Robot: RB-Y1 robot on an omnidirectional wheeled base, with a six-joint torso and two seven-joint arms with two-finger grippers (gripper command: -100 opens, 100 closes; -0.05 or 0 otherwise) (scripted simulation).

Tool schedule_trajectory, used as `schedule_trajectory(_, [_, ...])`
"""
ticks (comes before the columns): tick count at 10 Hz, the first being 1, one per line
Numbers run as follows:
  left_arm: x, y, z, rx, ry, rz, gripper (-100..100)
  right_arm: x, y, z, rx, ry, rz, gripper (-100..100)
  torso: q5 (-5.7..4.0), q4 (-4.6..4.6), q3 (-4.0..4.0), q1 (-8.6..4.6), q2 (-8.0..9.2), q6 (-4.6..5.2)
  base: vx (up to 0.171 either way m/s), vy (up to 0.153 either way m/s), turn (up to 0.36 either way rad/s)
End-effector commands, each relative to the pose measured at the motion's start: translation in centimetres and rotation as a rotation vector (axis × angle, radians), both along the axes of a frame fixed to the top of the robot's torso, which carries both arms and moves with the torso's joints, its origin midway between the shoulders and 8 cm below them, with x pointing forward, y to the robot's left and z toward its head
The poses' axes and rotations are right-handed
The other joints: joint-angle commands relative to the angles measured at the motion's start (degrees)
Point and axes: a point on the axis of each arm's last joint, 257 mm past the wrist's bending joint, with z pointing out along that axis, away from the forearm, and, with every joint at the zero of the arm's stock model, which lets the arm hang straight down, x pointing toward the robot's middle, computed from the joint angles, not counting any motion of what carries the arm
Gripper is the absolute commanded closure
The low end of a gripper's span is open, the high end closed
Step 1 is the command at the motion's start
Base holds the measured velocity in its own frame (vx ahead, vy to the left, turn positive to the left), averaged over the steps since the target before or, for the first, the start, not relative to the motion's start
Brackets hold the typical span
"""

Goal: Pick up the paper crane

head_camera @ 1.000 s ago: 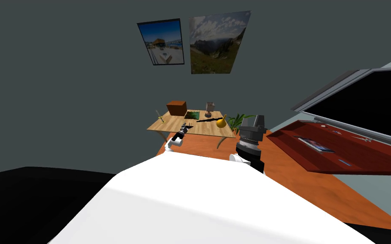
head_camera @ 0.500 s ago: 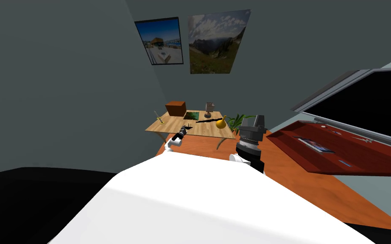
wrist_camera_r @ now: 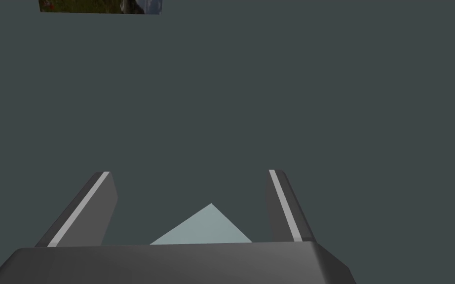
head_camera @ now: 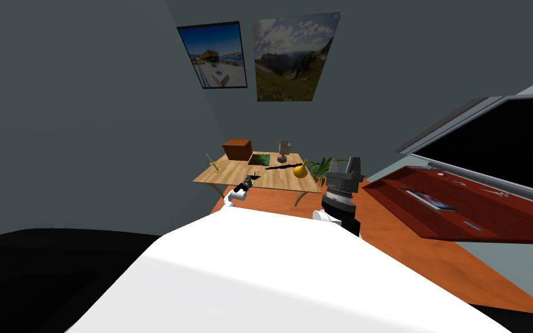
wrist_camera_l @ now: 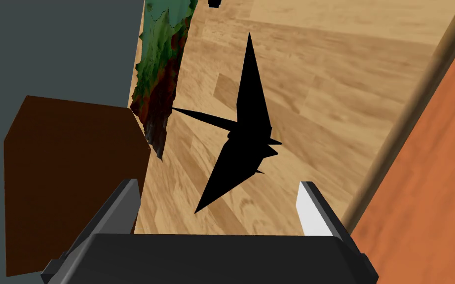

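Observation:
The paper crane is flat black with sharp pointed wings and lies on the light wooden table. My left gripper is open just short of it, so the crane's nearest wing tip reaches between the fingertips without touching them. In the head view the left gripper is at the table's front edge, with the crane a small black speck just beyond it. My right gripper is held up at the table's right side and is open, with nothing between its fingers.
On the table are a brown box at the back left, a green mat, a long black strip, a yellow rounded thing, a grey stemmed piece and a yellow stick. A plant and a red shelf are on the right.
The whole head picture has drifted a little left, so I have turned or moved slightly. My left hand has sunk a touch toward the table's front edge. The right arm is unchanged.

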Motion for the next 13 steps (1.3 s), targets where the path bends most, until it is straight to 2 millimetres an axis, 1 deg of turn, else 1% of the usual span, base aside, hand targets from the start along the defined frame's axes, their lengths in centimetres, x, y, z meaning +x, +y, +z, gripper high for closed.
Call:
schedule_trajectory(1, [-0.7, 1.1, -1.4, -0.003, 0.037, 0.016, -100, 0.0, 0.0, 0.0, 0.0, 0.0, 0.0, 0, 0.0, 0.0, 0.0, 0.0, 0.0, 0.0, 0.102, -0.028, -0.018])
schedule_trajectory(2, [-1.4, 1.7, -2.7, -0.007, 0.071, 0.031, -100, 0.0, 0.0, 0.0, 0.0, 0.0, 0.0, 0, 0.0, 0.01, 0.02, 0.04, 0.04, -0.01, 0.151, -0.025, -0.029])
schedule_trajectory(3, [-1.4, 1.7, -2.7, -0.007, 0.071, 0.031, -100, 0.0, 0.0, 0.0, 0.0, 0.0, 0.0, 0, 0.01, -0.01, -0.04, 0.05, -0.08, -0.01, 0.108, -0.025, -0.01])
schedule_trajectory(4, [-2.0, 2.2, -3.8, -0.011, 0.097, 0.041, -100, 0.0, 0.0, 0.0, 0.0, 0.0, 0.0, 0, 0.01, -0.01, 0.0, 0.05, 0.01, 0.0, 0.106, -0.019, -0.029])
schedule_trajectory(5, [-1.5, 2.1, -3.3, -0.008, 0.085, 0.035, -100, 0.0, 0.0, 0.0, 0.0, 0.0, 0.0, 0, 0.01, 0.01, 0.01, 0.07, 0.02, 0.0, 0.056, -0.006, -0.005])
schedule_trajectory(6, [-1.5, 2.1, -3.4, -0.009, 0.087, 0.036, 0, 0.0, 0.0, 0.0, 0.0, 0.0, 0.0, 0, 0.02, 0.03, 0.1, 0.1, 0.19, -0.01, 0.01, -0.001, 0.002])
schedule_trajectory(7, [-1.6, 1.9, -3.9, -0.01, 0.084, 0.04, -100, 0.0, 0.0, 0.0, 0.0, 0.0, 0.0, 0, 0.02, 0.07, 0.19, 0.12, 0.35, -0.01, 0.055, 0.016, -0.023])
schedule_trajectory(8, [-1.7, 1.8, -4.2, -0.01, 0.083, 0.042, -100, 0.0, 0.0, 0.0, 0.0, 0.0, 0.0, 0, 0.03, 0.06, 0.16, 0.18, 0.27, 0.0, 0.089, 0.027, -0.029])
schedule_trajectory(9, [-1.7, 1.8, -4.1, -0.01, 0.086, 0.041, -100, 0.0, 0.0, 0.0, 0.0, 0.0, 0.0, 0, 0.04, 0.04, 0.1, 0.22, 0.17, 0.0, 0.039, 0.013, -0.006])
schedule_trajectory(10, [-1.7, 1.8, -4.0, -0.01, 0.084, 0.041, 100, 0.0, 0.0, 0.0, 0.0, 0.0, 0.0, 0, 0.04, 0.05, 0.15, 0.19, 0.28, -0.01, 0.006, 0.002, 0.001])
schedule_trajectory(13, [-1.7, 1.9, -4.0, -0.01, 0.084, 0.041, 100, 0.0, 0.0, 0.0, 0.0, 0.0, 0.0, 0, 0.03, 0.09, 0.26, 0.13, 0.47, 0.0, 0.0, 0.0, 0.0])
